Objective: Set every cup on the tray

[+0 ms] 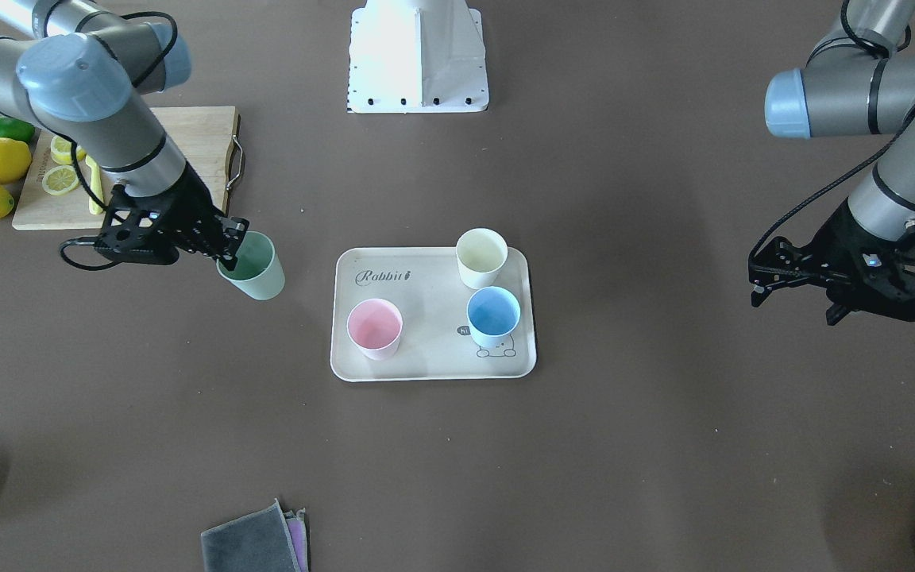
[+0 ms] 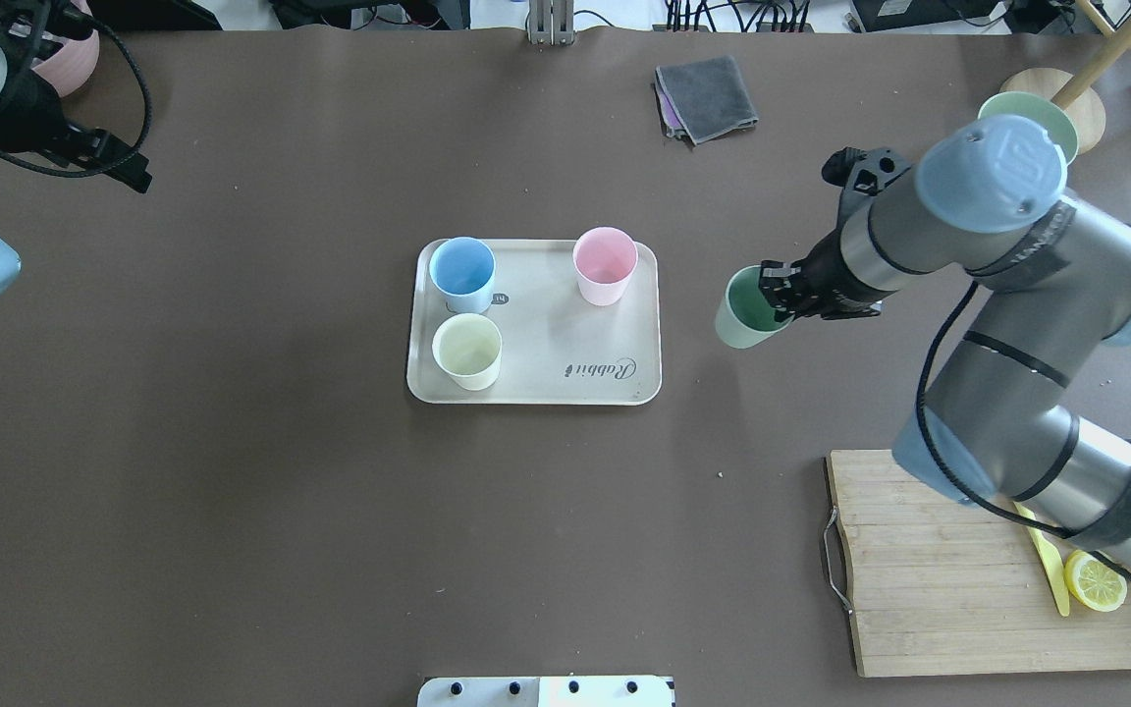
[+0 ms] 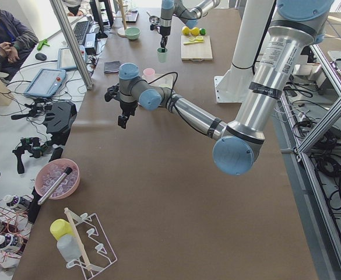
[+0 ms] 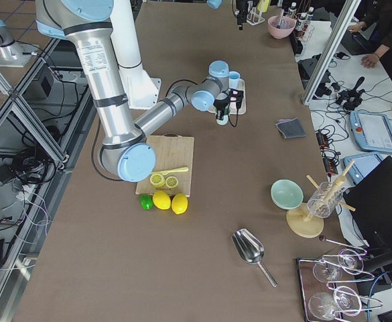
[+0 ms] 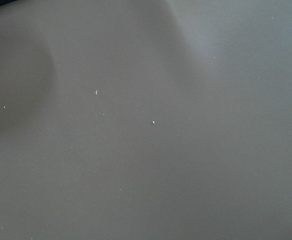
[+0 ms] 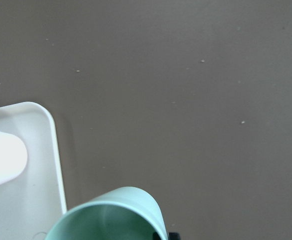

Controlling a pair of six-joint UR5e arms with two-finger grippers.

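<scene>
Sage-green, the last cup (image 1: 255, 270) is off the tray (image 1: 426, 349), held in the air above the brown table (image 1: 624, 445) just past the tray's short side at the "Rabbit" lettering end, on the robot's right. The right gripper (image 1: 231, 253) pinches this cup by its rim, one finger inside the mouth and one outside, and the cup leans over rather than standing straight; its base is clear of the table. In the right wrist view the cup's rim fills the lower edge and a corner of the tray shows just beside it. Three cups stand upright on the tray: the pink cup (image 1: 375, 327) alone at the lettering end, the cream cup (image 1: 480, 256) and the blue cup (image 1: 493, 314) just beside each other at the opposite end, the blue one by the small bunny drawing. The left gripper (image 1: 757, 284) hangs over bare table well apart from the tray's other short side; its fingers are spread. A wooden cutting board (image 1: 187, 143) with lemon slices lies beyond the green cup, farther from the tray.
</scene>
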